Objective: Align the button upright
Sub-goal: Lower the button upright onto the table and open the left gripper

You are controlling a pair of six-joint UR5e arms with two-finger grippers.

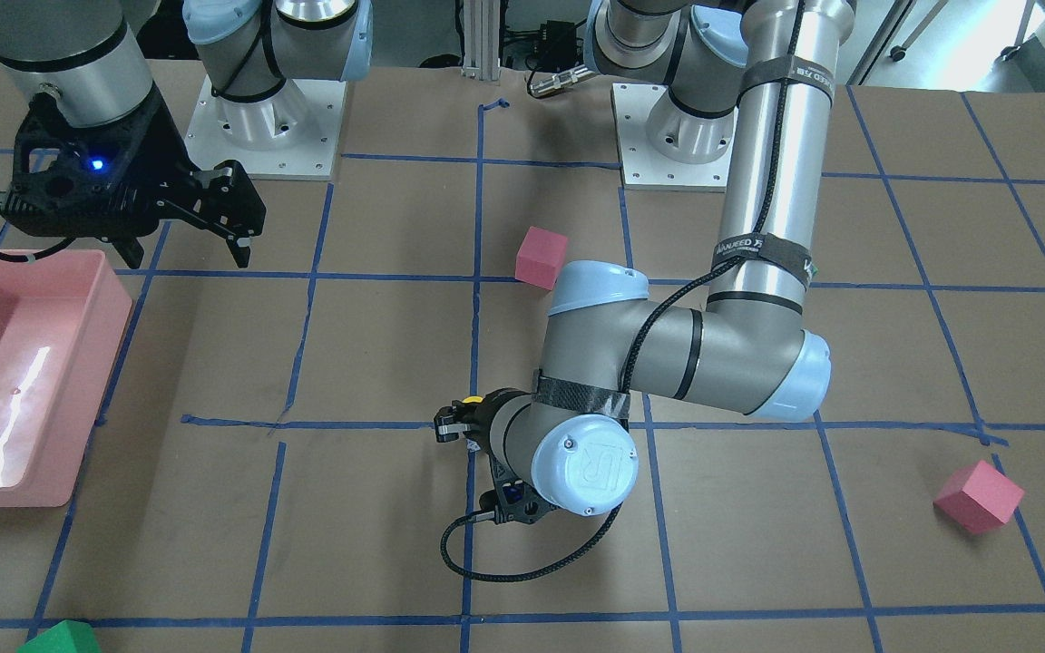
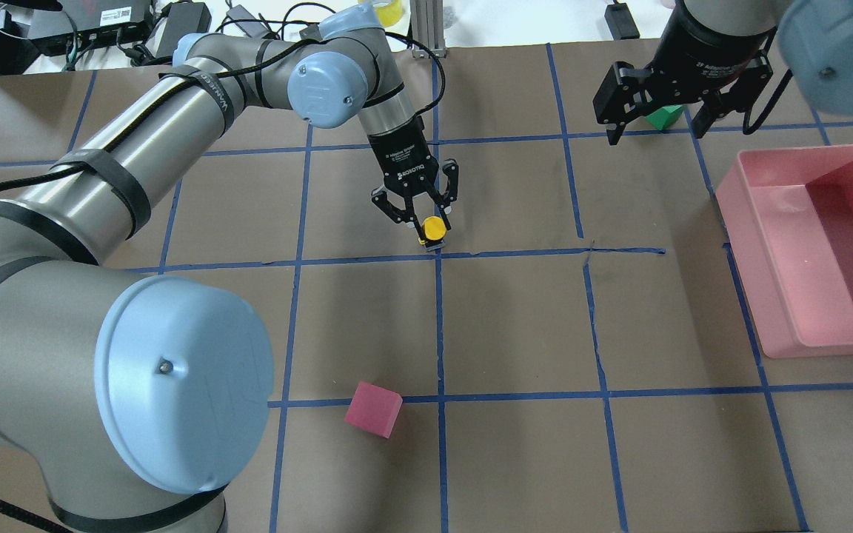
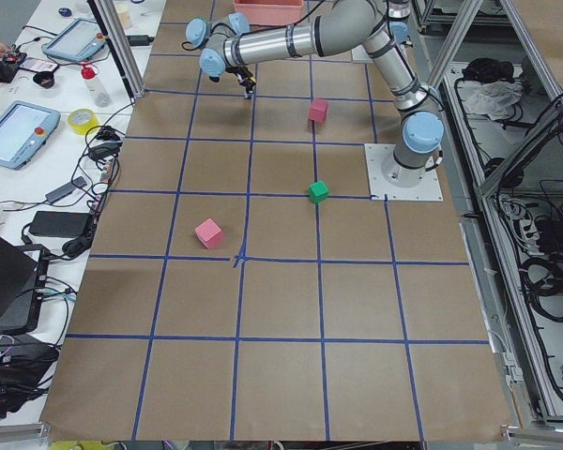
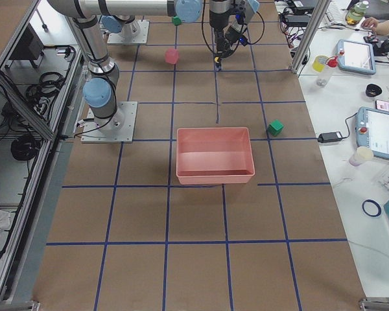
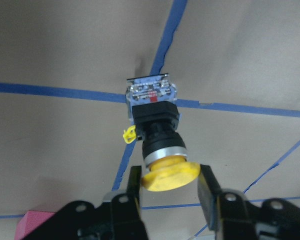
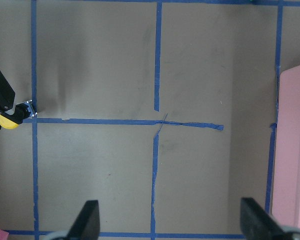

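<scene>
One button (image 5: 157, 125) | left pincer (image 5: 170, 175) half-open, flanking its cap; contact cannot tell | right pincer (image 6: 170, 210) wide open, empty

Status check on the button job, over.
Left gripper straddles button, contact unclear. Right gripper open, idle aside. Button looks upright on tape crossing. Nearest cube well clear.

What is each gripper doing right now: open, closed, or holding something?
Left gripper: half-open around the button, at its yellow cap.
Right gripper: open, holding nothing.
</scene>
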